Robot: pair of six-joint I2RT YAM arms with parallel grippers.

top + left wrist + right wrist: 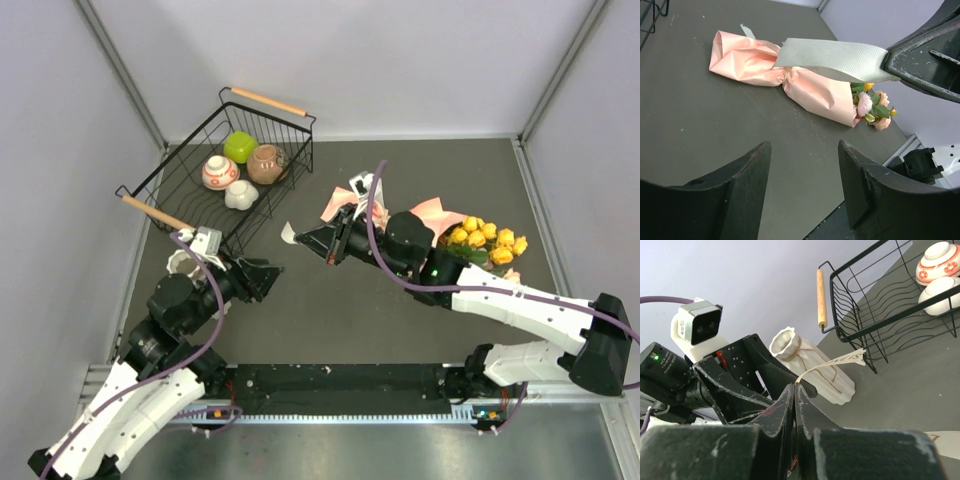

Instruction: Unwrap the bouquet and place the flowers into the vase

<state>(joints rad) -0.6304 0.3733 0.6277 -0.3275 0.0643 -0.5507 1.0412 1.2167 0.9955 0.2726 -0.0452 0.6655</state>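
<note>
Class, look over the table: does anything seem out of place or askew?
The bouquet lies on its side, its ribbon not in a bow: a flat strip runs from the paper's waist to the shut right hand. The vase sits close beside the left arm, partly hidden from above.

Light is even, diffuse and overhead. The walls (pixel 400 60) are bright and the dark counter (pixel 330 310) reads matte. Shadows are soft and short under the basket (pixel 215 190) and the arms. The top view is sharp. In the wrist views, the edges bow and the left gripper (pixel 804 155) and right gripper (pixel 794 390) look dark and slightly soft.
</note>
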